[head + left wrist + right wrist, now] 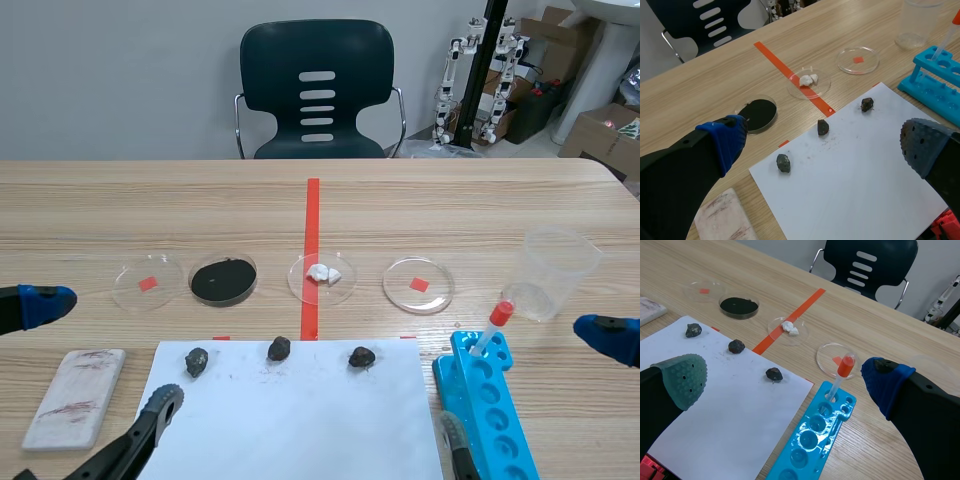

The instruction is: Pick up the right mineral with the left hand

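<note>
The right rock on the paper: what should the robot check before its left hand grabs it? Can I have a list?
1. Left gripper open: ok. Its fingers are spread wide with nothing between them.
2. Right mineral in plain view: ok. It lies uncovered on the white paper.
3. Room around it: ok. The middle mineral and the blue rack both sit apart from it.
4. Gripper lined up over it: not ok. The mineral lies well ahead of the gripper, not between the fingers.
5. Lumpy shape easy to hold firmly: cannot tell.
</note>
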Action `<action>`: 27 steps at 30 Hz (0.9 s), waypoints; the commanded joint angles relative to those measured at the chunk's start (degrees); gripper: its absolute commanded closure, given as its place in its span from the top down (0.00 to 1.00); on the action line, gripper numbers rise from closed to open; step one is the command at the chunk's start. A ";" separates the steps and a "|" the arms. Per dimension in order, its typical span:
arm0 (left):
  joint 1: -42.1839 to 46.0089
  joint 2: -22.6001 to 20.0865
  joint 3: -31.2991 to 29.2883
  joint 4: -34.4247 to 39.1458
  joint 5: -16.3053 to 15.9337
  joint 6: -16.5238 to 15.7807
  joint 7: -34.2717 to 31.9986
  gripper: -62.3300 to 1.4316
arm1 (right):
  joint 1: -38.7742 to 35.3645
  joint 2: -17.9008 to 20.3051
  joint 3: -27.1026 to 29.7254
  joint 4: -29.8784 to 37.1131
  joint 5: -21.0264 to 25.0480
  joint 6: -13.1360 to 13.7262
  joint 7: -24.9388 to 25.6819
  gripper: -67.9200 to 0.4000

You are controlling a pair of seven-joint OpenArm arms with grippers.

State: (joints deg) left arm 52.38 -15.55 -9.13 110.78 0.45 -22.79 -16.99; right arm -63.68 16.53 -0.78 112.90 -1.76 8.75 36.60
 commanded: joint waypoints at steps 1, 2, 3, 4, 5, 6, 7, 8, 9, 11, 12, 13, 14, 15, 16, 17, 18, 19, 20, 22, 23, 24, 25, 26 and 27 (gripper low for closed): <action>-0.17 0.28 0.33 0.68 -0.61 -0.09 -0.79 1.00 | 0.02 0.00 0.33 1.09 0.44 -0.20 0.90 0.96; -0.17 0.28 0.33 0.68 -0.61 -0.09 -0.79 1.00 | 0.02 0.00 0.33 1.09 0.44 -0.20 0.90 0.96; -0.17 0.28 0.33 0.68 -0.61 -0.09 -0.79 1.00 | 0.02 0.00 0.33 1.09 0.44 -0.20 0.90 0.96; -0.17 0.28 0.33 0.68 -0.61 -0.09 -0.74 1.00 | 0.02 0.00 0.33 1.09 0.44 -0.20 0.90 0.96; -0.17 0.28 0.33 0.68 -0.61 -0.09 -0.50 1.00 | 0.02 0.00 0.33 1.09 0.44 -0.20 0.90 0.96; -0.17 0.28 0.33 0.68 -0.61 -0.09 0.11 1.00 | 0.02 0.00 0.33 1.09 0.44 -0.20 0.90 0.96; -0.20 0.28 0.33 0.68 -0.59 -0.09 0.48 1.00 | 0.02 0.00 0.33 1.09 0.44 -0.20 0.90 0.96; -0.20 0.28 0.33 0.68 -0.59 -0.09 0.52 1.00 | 0.02 0.00 0.33 1.09 0.44 -0.20 0.90 0.96; -0.20 0.28 0.33 0.68 -0.59 -0.09 0.52 1.00 | 0.02 0.00 0.33 1.09 0.44 -0.20 0.90 0.96; -0.20 0.28 0.33 0.68 -0.59 -0.09 0.46 1.00 | 0.02 0.00 0.33 1.09 0.44 -0.20 0.90 0.96; -0.20 0.28 0.33 0.68 -0.59 -0.09 0.46 1.00 | 0.02 0.00 0.33 1.09 0.44 -0.20 0.90 0.96; -0.20 0.28 0.33 0.68 -0.59 -0.09 0.46 1.00 | 0.02 0.00 0.33 1.09 0.44 -0.20 0.90 0.96; -0.20 0.28 0.33 0.68 -0.59 -0.09 0.46 1.00 | 0.02 0.00 0.33 1.09 0.44 -0.20 0.90 0.96; -0.20 0.28 0.33 0.68 -0.59 -0.09 0.46 1.00 | 0.02 0.00 0.33 1.09 0.44 -0.20 0.90 0.96; -0.20 0.28 0.33 0.68 -0.59 -0.09 0.46 1.00 | 0.02 0.00 0.33 1.09 0.44 -0.20 0.90 0.96; -0.20 0.28 0.33 0.68 -0.59 -0.09 0.46 1.00 | 0.02 0.00 0.33 1.09 0.44 -0.20 0.90 0.96; -0.20 0.28 0.33 0.68 -0.59 -0.09 0.48 1.00 | 0.02 0.00 0.33 1.09 0.44 -0.20 0.90 0.96; -0.20 0.28 0.33 0.68 -0.59 -0.09 0.48 1.00 | 0.02 0.00 0.33 1.09 0.44 -0.20 0.90 0.96; -0.20 0.28 0.33 0.68 -0.59 -0.09 0.48 1.00 | 0.02 0.00 0.33 1.09 0.44 -0.20 0.90 0.96; -0.20 0.28 0.33 0.68 -0.59 -0.09 0.48 1.00 | 0.02 0.00 0.33 1.09 0.44 -0.20 0.90 0.96; -0.20 0.28 0.33 0.68 -0.59 -0.09 0.48 1.00 | 0.02 0.00 0.33 1.09 0.44 -0.20 0.90 0.96; -0.20 0.28 0.33 0.68 -0.59 -0.09 0.48 1.00 | 0.02 0.00 0.33 1.09 0.44 -0.20 0.90 0.96; -0.26 0.28 0.33 0.68 -0.59 -0.09 0.48 1.00 | 0.02 0.00 0.33 1.09 0.44 -0.20 0.90 0.96; -0.42 0.31 0.33 0.66 -0.61 -0.09 0.55 1.00 | 0.02 0.00 0.33 1.09 0.44 -0.20 0.90 0.96; -0.59 0.31 0.33 0.66 -0.61 -0.09 0.55 1.00 | 0.02 -0.02 0.33 1.09 0.44 -0.20 0.92 0.96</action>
State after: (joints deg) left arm 52.36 -15.55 -9.13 110.78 0.45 -22.79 -15.51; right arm -63.68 16.53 -0.78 112.90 -1.76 8.75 36.60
